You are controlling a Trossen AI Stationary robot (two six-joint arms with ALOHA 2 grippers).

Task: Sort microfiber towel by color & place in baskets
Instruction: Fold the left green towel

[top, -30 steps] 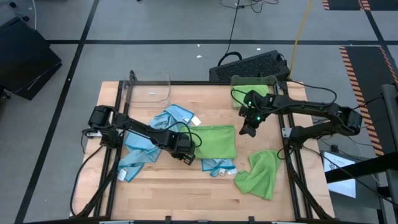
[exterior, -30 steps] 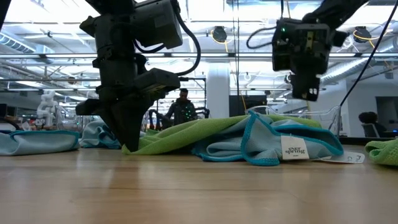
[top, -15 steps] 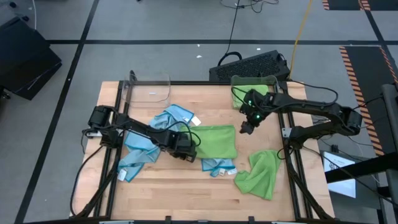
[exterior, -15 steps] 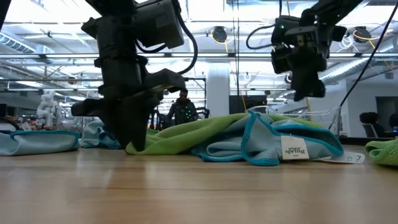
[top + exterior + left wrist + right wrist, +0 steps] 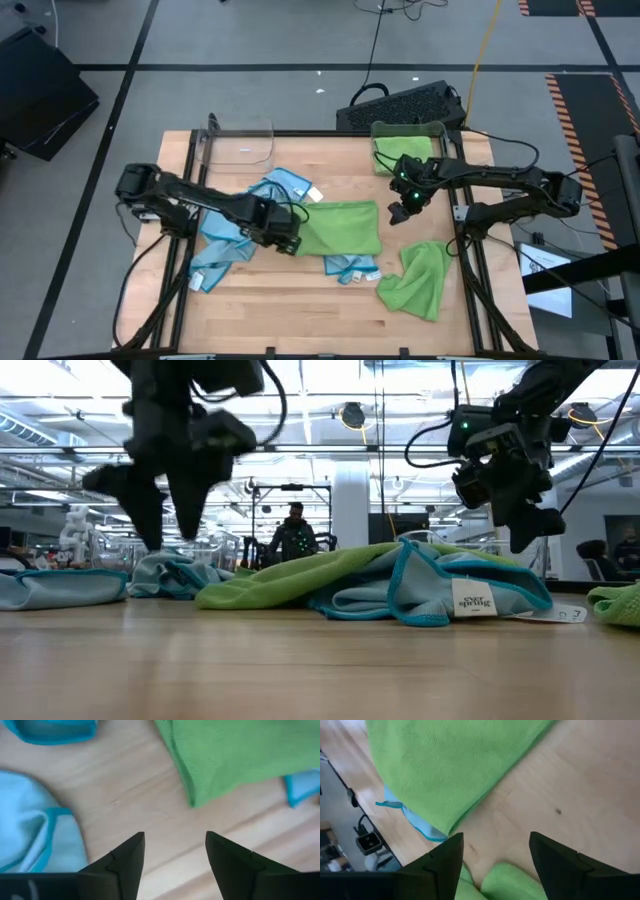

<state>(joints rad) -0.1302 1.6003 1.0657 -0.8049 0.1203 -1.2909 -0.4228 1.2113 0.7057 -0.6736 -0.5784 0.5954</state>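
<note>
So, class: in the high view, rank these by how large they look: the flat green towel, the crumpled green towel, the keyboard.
1. Flat green towel, largest.
2. Crumpled green towel and keyboard look about alike, so I won't rank them.

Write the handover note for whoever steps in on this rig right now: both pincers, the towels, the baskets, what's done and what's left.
Left pincer: open, empty, raised at the left edge of the flat green microfiber towel mid-table.
Right pincer: open, empty, raised just right of that towel.
Clear plastic basket at the back right: holds a green towel.
Clear plastic basket at the back left: nothing in it.
Loose on the wooden table: the flat green towel, a crumpled green towel front right, and light blue towels.
Done: one green binned. Left: two greens, all blues.
</note>
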